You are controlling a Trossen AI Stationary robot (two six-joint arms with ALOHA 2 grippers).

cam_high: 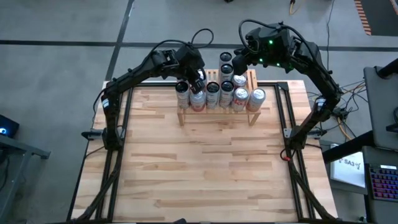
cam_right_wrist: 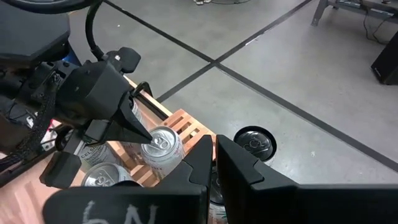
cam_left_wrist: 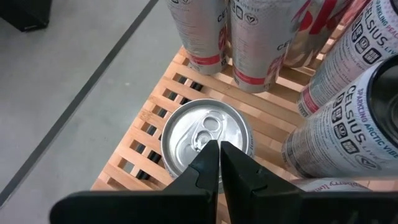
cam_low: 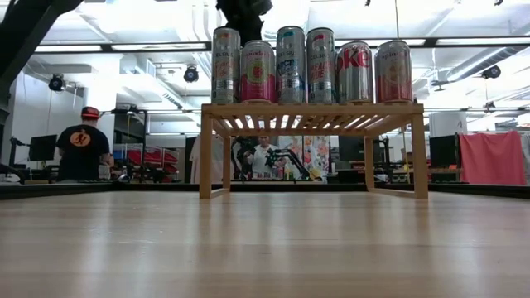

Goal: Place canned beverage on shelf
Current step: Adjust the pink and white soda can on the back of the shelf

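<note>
More than six cans (cam_low: 313, 64) are standing on the shelf (cam_low: 313, 112) at the counter's (cam_high: 211, 168) far edge, one silver can (cam_left_wrist: 207, 140) sitting directly beneath the left claw (cam_left_wrist: 220, 157), both claws pressing together, the right claw (cam_right_wrist: 215, 151) hovering behind.

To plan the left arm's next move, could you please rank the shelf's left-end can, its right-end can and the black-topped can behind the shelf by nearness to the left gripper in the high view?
From the left gripper, over the shelf's left part:
1. Left-end can, just beside it.
2. Black-topped can, behind the shelf, near the middle.
3. Right-end can, at the row's far end.
</note>
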